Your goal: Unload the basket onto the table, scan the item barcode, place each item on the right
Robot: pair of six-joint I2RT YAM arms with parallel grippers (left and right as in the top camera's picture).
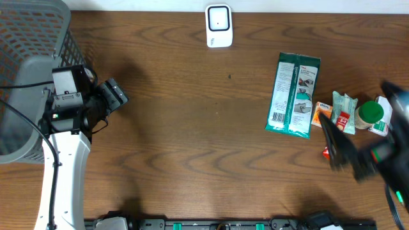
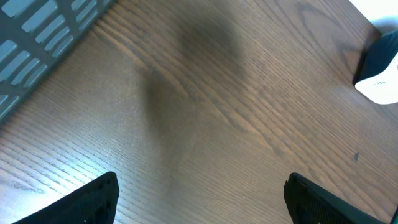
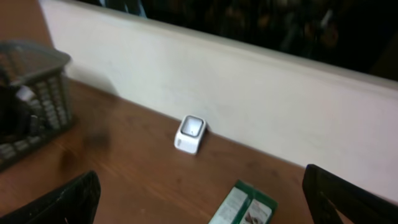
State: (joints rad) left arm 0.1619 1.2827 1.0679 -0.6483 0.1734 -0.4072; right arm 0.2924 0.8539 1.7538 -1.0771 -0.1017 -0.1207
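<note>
We saw the green packet (image 1: 294,94) lying flat on the desk (image 1: 192,128), apart from the scanner (image 1: 218,25); the left end effector (image 1: 115,93) and right end effector (image 1: 342,145) both hung spread, holding nothing.

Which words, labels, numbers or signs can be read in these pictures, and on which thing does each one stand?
None can be read with certainty.
On the green package: white print and what looks like a barcode near its lower left corner, too small to read.
On the small packet with a red label: print blurred, unreadable.
On the white scanner: a faint grey mark, seen from the left wrist, too small to read.
</note>
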